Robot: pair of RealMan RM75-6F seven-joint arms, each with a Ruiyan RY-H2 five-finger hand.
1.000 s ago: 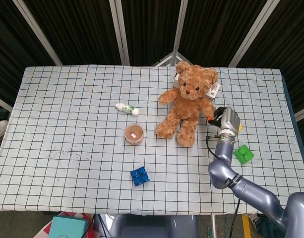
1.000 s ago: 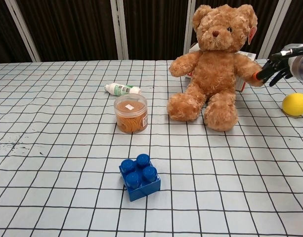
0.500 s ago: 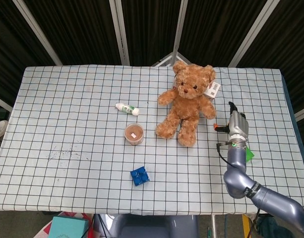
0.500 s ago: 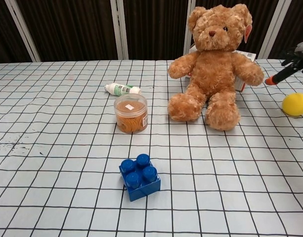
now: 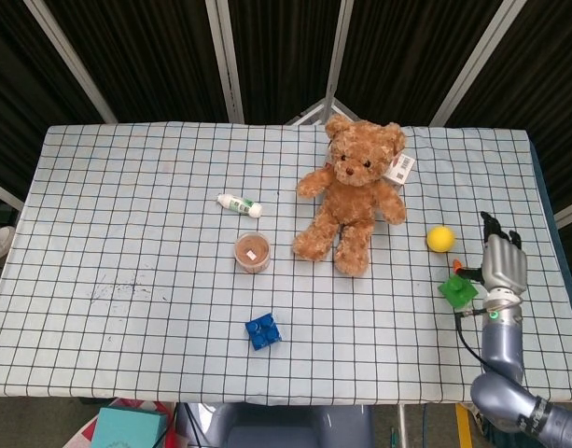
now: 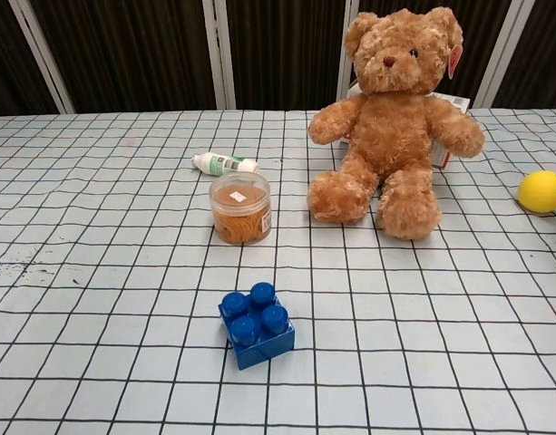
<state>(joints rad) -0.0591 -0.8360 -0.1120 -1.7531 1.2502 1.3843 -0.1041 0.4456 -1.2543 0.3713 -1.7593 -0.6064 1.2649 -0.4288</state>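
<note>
Now, from the left, the tube [image 5: 239,204], jar [image 5: 253,252] and blue brick [image 5: 262,330] are lying well apart from the bear [image 5: 353,194]. The ball [image 5: 440,239] is sitting near the green brick [image 5: 457,290], just beside the right hand [image 5: 503,265], which is holding nothing, fingers apart. A careless sweep could be knocking the ball rolling.

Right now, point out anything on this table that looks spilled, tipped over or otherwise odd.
A scatter of dark specks soils the checked cloth near its front left corner, like spilled crumbs or dirt. The small white bottle lies on its side rather than upright. The teddy bear, jar and blue block look in order.
</note>
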